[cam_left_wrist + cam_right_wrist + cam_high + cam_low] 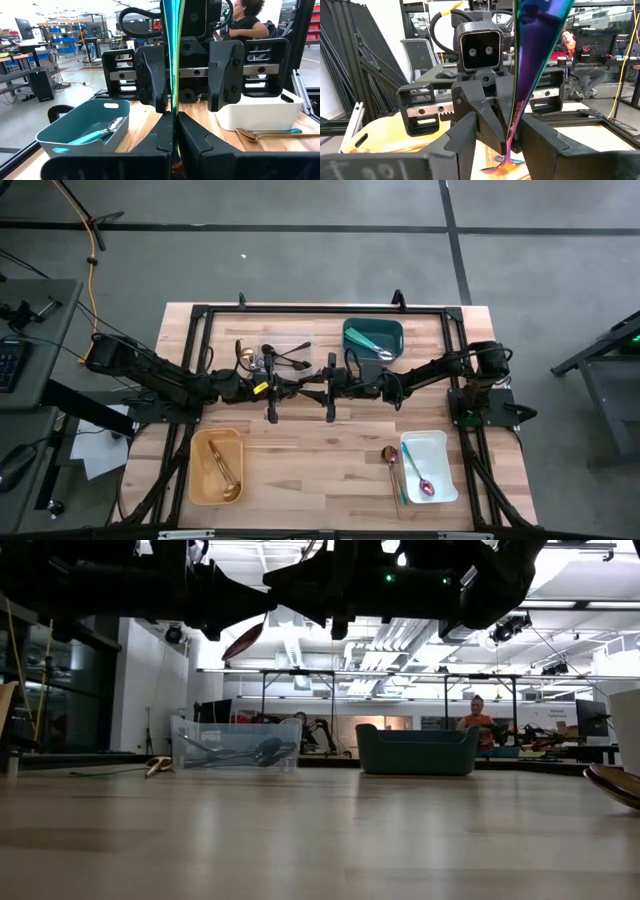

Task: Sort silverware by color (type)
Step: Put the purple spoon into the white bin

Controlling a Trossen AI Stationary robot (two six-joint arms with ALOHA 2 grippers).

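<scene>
My left gripper (275,389) and my right gripper (328,388) face each other above the middle of the table. The left one is shut on an iridescent pink-purple utensil (535,45). Its handle slants up between the right gripper's open fingers (150,75), which stand on either side of it without touching it. The utensil's head (245,640) hangs below the arms. A coppery spoon (391,456) lies flat on the table beside the white bin (440,442), and a gold spoon (243,356) lies by the clear container (290,340). My left gripper pinches the iridescent utensil's slim handle (173,107) between its two fingers, low on the handle near the head. The fingers come in level from the table's left side. The utensil is lifted clear, its handle slanting up toward the right gripper and its head below the fingers.
The teal bin (395,330) at the far side holds a teal-handled utensil (95,134). The clear container holds black utensils, the orange bin (196,480) holds gold ones, and the white bin holds an iridescent spoon (426,487). A black frame borders the table. People sit in the room beyond.
</scene>
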